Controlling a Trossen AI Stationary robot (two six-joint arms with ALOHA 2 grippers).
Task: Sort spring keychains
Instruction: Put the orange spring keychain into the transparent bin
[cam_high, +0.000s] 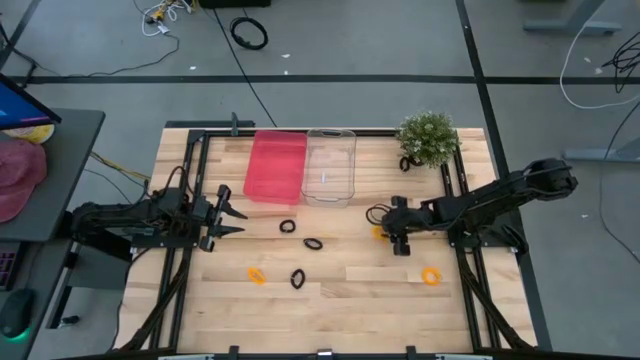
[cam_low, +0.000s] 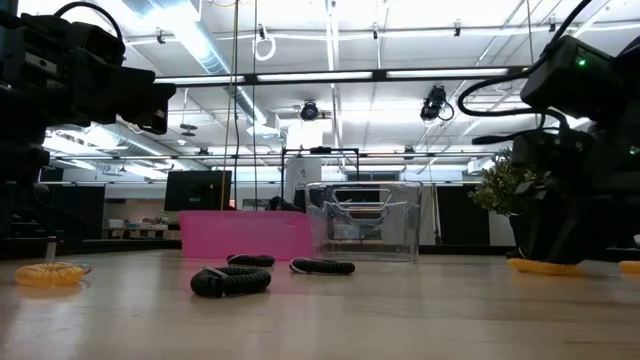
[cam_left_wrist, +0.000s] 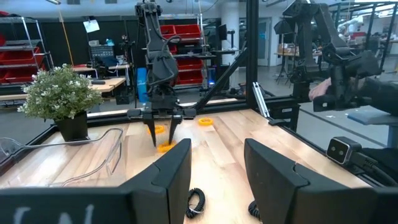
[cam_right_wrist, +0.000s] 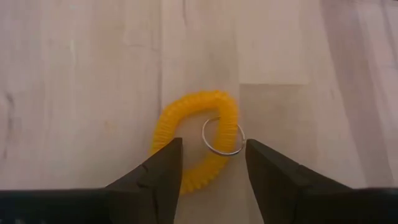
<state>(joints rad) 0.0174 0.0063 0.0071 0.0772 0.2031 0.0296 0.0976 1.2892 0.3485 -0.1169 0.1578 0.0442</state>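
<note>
Hovering spread-fingered over an orange spring keychain (cam_right_wrist: 194, 142) and its metal ring (cam_right_wrist: 222, 135) lying on the desk (cam_high: 340, 285), right end effector (cam_right_wrist: 211, 163); left end effector (cam_high: 232, 212) spread, unladen; no legible writing.

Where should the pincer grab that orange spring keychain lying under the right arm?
Probably from straight above, across one side of the coil. The orange spring keychain lies flat on the table, a thin loop with a metal ring. The right pincer hangs open over it, fingers straddling the coil.
</note>
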